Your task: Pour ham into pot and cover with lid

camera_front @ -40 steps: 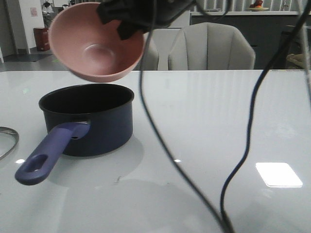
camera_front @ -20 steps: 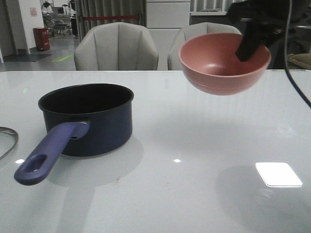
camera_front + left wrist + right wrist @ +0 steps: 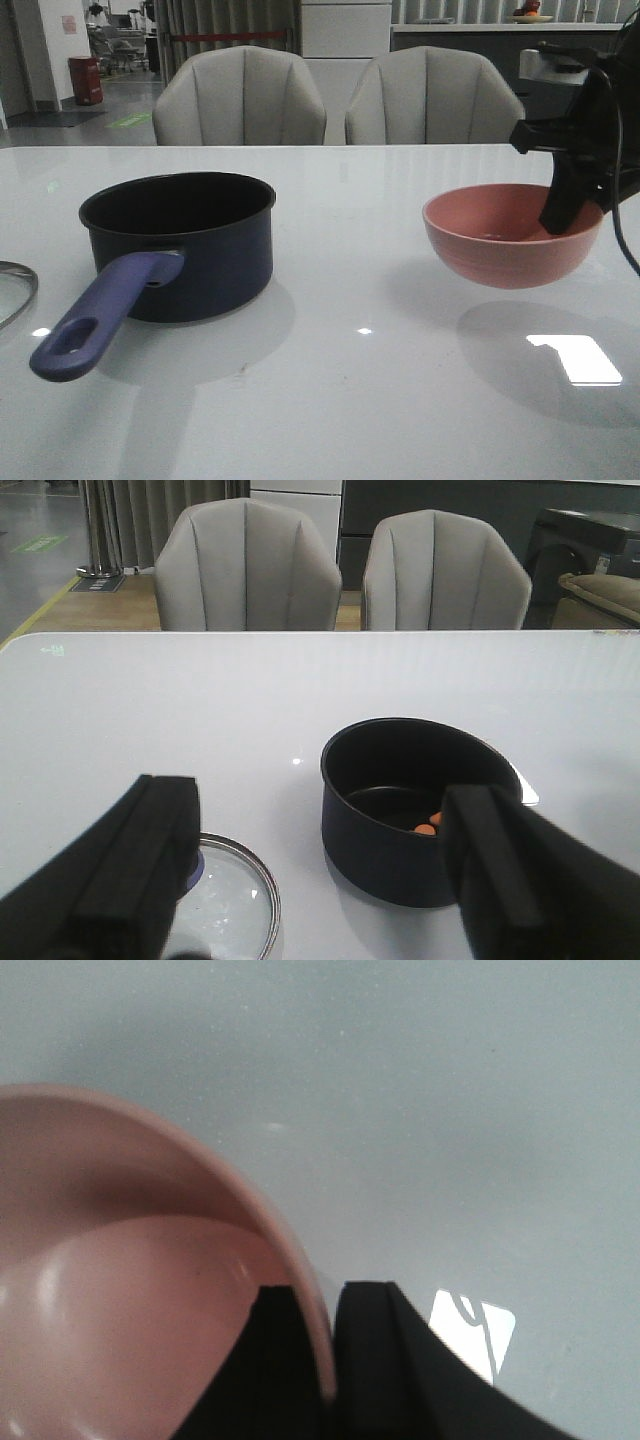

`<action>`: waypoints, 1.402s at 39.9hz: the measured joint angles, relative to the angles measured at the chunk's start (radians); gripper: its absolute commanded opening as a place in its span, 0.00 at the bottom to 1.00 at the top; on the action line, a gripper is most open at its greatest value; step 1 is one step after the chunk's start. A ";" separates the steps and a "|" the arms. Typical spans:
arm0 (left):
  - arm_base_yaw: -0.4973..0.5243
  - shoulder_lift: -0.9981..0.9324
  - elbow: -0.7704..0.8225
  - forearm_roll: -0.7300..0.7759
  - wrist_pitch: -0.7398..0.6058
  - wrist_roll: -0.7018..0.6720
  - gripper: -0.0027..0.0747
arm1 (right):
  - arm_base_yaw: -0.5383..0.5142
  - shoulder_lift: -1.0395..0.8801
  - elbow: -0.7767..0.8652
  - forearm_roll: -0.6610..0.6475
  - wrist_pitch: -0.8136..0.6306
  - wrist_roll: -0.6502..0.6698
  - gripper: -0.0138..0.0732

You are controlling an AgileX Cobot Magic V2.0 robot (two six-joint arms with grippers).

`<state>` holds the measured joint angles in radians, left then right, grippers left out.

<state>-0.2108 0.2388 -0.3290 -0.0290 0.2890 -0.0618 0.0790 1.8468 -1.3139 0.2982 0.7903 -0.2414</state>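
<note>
The dark navy pot (image 3: pixel 190 245) stands upright at the left of the table, its purple-blue handle (image 3: pixel 98 318) pointing toward the front. A few orange ham (image 3: pixel 428 825) pieces lie on its bottom in the left wrist view. The glass lid (image 3: pixel 238 900) lies flat on the table beside the pot (image 3: pixel 400 820), and only its rim (image 3: pixel 18 285) shows at the front view's left edge. My left gripper (image 3: pixel 320 798) is held open, back from the table's left side, pointing nearly level toward the lid and pot. My right gripper (image 3: pixel 562 212) is shut on the rim of the pink bowl (image 3: pixel 505 240), held upright just above the table at the right. The bowl (image 3: pixel 120 1300) looks empty, with one finger inside and one outside (image 3: pixel 325 1305).
Two grey chairs (image 3: pixel 240 95) stand behind the table's far edge. A bright window reflection (image 3: pixel 585 360) lies on the white tabletop under the bowl. The right arm's dark body and cable (image 3: pixel 610 150) rise at the far right.
The pink bowl was tipped over the pot a second ago. My right gripper has carried it to the right, turned it upright and lowered it near the table. The pot stayed put.
</note>
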 measured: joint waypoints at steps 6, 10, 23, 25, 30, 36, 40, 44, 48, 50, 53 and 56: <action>0.000 0.000 0.000 0.000 0.000 0.000 0.72 | 0.000 0.023 0.000 0.000 -0.010 0.019 0.35; 0.000 0.000 0.000 0.000 0.000 0.000 0.72 | 0.000 0.035 0.000 0.000 -0.012 0.021 0.42; 0.000 0.000 0.000 0.000 0.000 0.000 0.72 | 0.000 0.048 0.000 0.000 -0.020 0.027 0.64; 0.000 0.000 0.000 0.000 0.000 0.000 0.72 | 0.000 0.050 0.000 -0.002 -0.020 0.029 0.64; 0.000 0.000 0.000 0.000 0.000 0.000 0.72 | 0.000 0.050 -0.022 -0.037 -0.012 0.031 0.64; 0.000 0.000 0.000 0.000 0.000 0.000 0.72 | 0.000 0.001 -0.036 -0.082 0.006 0.031 0.64; 0.000 0.000 0.000 0.000 0.000 0.000 0.72 | 0.000 -0.068 -0.036 -0.089 0.007 0.017 0.64; 0.000 0.000 0.000 0.000 0.000 0.000 0.72 | 0.008 -0.159 -0.036 -0.089 0.002 0.013 0.64; 0.000 0.000 0.000 0.000 -0.001 0.000 0.72 | 0.043 -0.263 -0.005 -0.089 -0.039 -0.005 0.64; 0.000 0.000 0.000 0.000 -0.001 0.000 0.72 | 0.068 -0.318 0.026 -0.089 -0.069 -0.015 0.64; 0.000 0.000 0.000 0.000 -0.001 0.000 0.72 | 0.102 -0.393 0.084 -0.087 -0.115 -0.022 0.64; 0.000 0.000 0.000 0.000 -0.001 0.000 0.72 | 0.131 -0.471 0.161 -0.082 -0.166 -0.026 0.64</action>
<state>-0.2108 0.2388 -0.3290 -0.0290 0.2883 -0.0618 0.2104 1.3760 -1.1531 0.2162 0.6241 -0.2674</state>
